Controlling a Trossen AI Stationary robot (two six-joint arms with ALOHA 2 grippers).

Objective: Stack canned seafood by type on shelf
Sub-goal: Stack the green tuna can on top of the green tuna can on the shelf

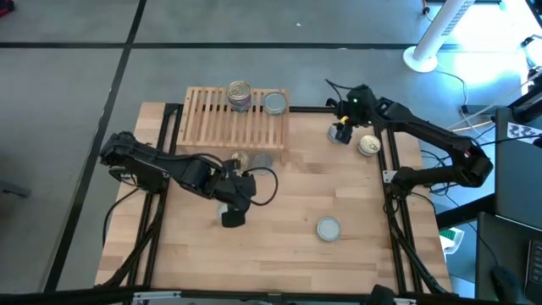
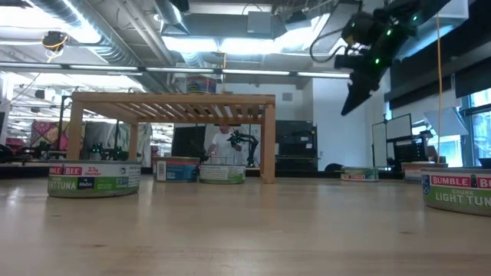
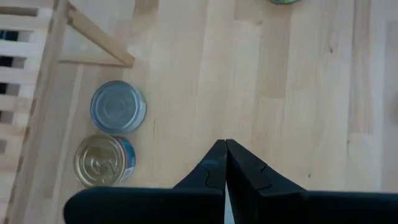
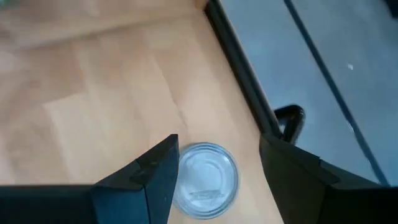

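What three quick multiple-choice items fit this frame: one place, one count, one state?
1. Where is the stack of flat round metal tins?
A. On the slatted top of the low light-wood rack
B. At the table's near edge
C. On the floor

2. How many tins does the left wrist view show on the table beside the rack?
A. None
B. Two
C. Four

3. Which gripper is shut?
A. Left
B. Right
C. Both

Answers:
1 A: the high view shows the stack on the slats.
2 B: one silver-lidded tin and one gold-lidded tin lie side by side.
3 A: the left gripper has its fingers pressed together on nothing, while the right gripper stands open over a silver-lidded tin at the table edge.
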